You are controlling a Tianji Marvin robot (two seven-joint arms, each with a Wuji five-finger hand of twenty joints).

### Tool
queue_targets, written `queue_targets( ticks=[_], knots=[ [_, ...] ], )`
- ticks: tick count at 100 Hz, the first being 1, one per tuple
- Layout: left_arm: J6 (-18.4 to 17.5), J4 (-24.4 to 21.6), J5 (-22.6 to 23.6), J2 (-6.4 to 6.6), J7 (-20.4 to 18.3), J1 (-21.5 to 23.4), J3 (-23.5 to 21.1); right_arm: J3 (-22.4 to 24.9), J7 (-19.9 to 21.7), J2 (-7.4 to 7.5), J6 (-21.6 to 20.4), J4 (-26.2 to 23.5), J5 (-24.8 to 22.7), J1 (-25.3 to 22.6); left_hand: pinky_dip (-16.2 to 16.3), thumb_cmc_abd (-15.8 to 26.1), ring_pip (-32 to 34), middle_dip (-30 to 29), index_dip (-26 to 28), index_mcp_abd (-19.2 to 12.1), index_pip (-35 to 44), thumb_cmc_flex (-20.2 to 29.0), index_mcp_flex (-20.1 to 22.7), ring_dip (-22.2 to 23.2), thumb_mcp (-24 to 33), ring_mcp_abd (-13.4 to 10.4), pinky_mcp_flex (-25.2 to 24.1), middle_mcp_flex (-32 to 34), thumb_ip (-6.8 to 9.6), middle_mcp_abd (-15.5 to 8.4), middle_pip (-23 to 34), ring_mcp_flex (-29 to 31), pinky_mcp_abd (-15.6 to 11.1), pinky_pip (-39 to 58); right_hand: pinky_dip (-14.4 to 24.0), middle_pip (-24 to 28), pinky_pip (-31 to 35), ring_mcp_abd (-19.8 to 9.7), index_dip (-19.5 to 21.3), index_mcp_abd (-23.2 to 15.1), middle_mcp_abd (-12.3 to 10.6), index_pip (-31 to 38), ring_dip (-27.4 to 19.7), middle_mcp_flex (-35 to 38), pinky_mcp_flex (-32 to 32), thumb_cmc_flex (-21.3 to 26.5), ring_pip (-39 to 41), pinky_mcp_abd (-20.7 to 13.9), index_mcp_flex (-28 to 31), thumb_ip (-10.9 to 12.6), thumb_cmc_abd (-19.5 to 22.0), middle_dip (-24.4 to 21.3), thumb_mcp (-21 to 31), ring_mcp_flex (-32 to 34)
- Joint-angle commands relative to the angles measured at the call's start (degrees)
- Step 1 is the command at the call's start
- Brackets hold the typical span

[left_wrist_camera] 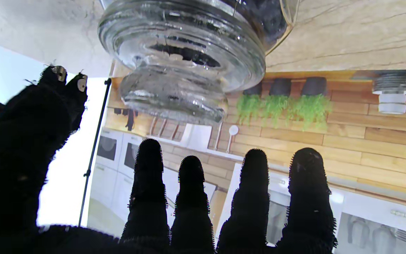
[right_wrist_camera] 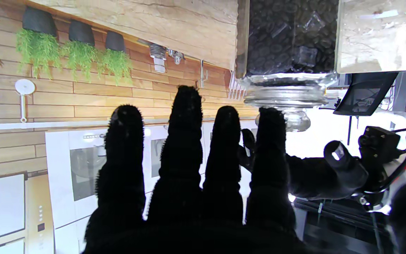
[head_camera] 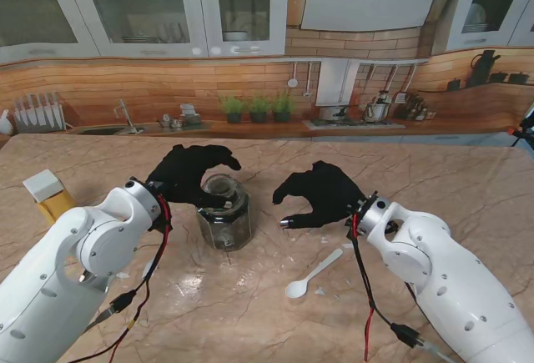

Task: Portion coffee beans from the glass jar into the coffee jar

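The spoon [head_camera: 313, 275] lies ready for scooping; both the left hand [head_camera: 188, 175] and right hand [head_camera: 321, 196] hover spread beside the lidded glass jar [head_camera: 224, 213], holding nothing.

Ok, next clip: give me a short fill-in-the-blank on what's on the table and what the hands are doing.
1. The glass jar holds dark coffee ____.
2. The jar's glass lid is ____ on.
3. The white spoon lies nearest the ____ hand.
4. The left hand hovers over the jar with its fingers ____.

Missing words: beans; still; right; apart
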Motion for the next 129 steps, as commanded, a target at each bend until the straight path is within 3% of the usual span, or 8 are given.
queue_targets(
  ticks=[1, 14, 25, 34, 58, 83, 129],
  knots=[
    [0.2, -1.3, -0.8, -0.22, 1.1, 1.7, -0.7, 0.1, 0.2, -0.42, 0.9, -1.4, 1.4, -0.5, -2.6, 1.7, -1.5, -1.0, -0.6, 2.2, -2.3, -0.8, -1.9, -1.6, -1.4, -1.9, -2.8, -1.9, 0.86, 0.3, -1.5, -2.5, -1.9, -2.9, -1.4, -3.1, -2.8, 0.4, -1.3, 1.9, 1.5, -3.0, -2.7, -3.1, -2.7, 2.0, -2.8, -0.3, -3.7, 0.8, -1.9, -2.8, 1.2, -3.3],
    [0.1, -2.6, -2.7, -0.68, 3.4, 4.2, -2.8, 0.6, 3.0, -0.79, 2.4, -2.9, 4.9, -1.1, -7.0, 0.8, -2.7, -1.2, -1.2, 5.0, -2.8, 0.3, -2.1, -3.4, 0.0, -3.4, -3.0, -1.8, 1.19, 1.2, -1.7, -2.5, -6.1, -4.8, -3.7, -8.4, -8.6, 2.5, -3.1, 4.8, 4.4, -8.2, -7.6, -8.9, -6.2, 4.4, -7.2, -0.3, -10.3, 1.1, -4.3, -6.0, 2.2, -10.6],
    [-0.3, -3.3, -5.5, -0.98, 4.2, 5.8, -4.6, 0.7, 4.0, -1.13, 4.3, -3.9, 7.3, -1.6, -10.5, 0.4, -3.6, -2.1, -2.1, 8.1, -2.6, 0.8, -1.7, -5.9, 1.5, -4.5, -1.4, -1.2, 1.17, 2.6, -1.5, -2.0, -12.6, -8.1, -5.3, -11.6, -12.0, 5.1, -4.4, 7.2, 6.7, -11.2, -9.8, -12.2, -8.8, 3.8, -7.8, 1.2, -13.9, 1.2, -4.4, -7.5, 2.6, -15.2],
    [-0.3, -3.6, -7.5, -1.35, 5.6, 6.9, -5.6, 0.5, 4.9, -1.41, 6.0, -4.3, 9.6, -1.8, -11.6, -0.3, -3.9, -3.4, -3.3, 10.2, -2.9, 1.7, -1.8, -7.8, 2.4, -4.6, -1.0, -1.4, 1.17, 3.8, -1.7, -2.5, -14.5, -9.3, -5.9, -14.7, -13.3, 7.1, -5.6, 8.2, 8.2, -13.3, -11.2, -14.1, -10.9, 2.8, -8.0, 1.8, -15.9, 1.3, -4.6, -9.0, 3.2, -18.8],
    [-0.7, -3.6, -8.6, -1.50, 6.3, 9.3, -7.7, -0.3, 3.7, -2.02, 8.9, -4.4, 11.4, -2.1, -13.0, 0.1, -3.7, -5.7, -5.0, 9.3, -4.6, 1.6, -2.3, -10.9, 1.9, -4.1, -1.2, -2.1, 0.93, 3.3, -1.8, -4.2, -13.7, -11.7, -7.4, -18.4, -16.2, 8.4, -6.9, 9.3, 9.2, -15.2, -13.5, -15.6, -13.0, 2.3, -7.2, 2.0, -18.3, 1.1, -4.8, -10.8, 3.6, -22.8],
    [-2.2, -2.5, -10.1, -1.99, 8.8, 10.6, -7.8, -0.6, 2.9, -2.21, 9.6, -4.1, 11.9, -2.0, -13.3, 0.9, -2.9, -5.7, -5.0, 7.1, -4.2, 1.8, -2.4, -10.9, 1.1, -1.8, -0.9, -1.9, 1.10, 3.0, -1.6, -4.2, -10.0, -12.3, -7.4, -18.2, -16.1, 8.2, -6.8, 8.9, 8.4, -14.6, -13.6, -14.8, -12.7, 2.3, -6.0, 2.1, -17.3, 1.0, -4.4, -10.7, 3.3, -21.9],
    [-1.9, -2.3, -10.6, -2.02, 8.9, 12.1, -7.6, -1.5, 3.0, -2.25, 9.8, -3.7, 12.3, -1.8, -13.7, 1.6, -3.3, -5.4, -5.0, 7.1, -4.0, 1.9, -2.5, -10.8, 0.2, -1.5, -1.8, -1.6, 1.31, 2.7, -1.9, -4.2, -9.4, -13.1, -7.3, -17.3, -15.5, 8.2, -6.7, 8.9, 8.1, -14.2, -13.4, -14.6, -12.3, 2.6, -5.7, 2.4, -17.2, 1.0, -4.5, -10.2, 3.1, -20.7]
  ],
)
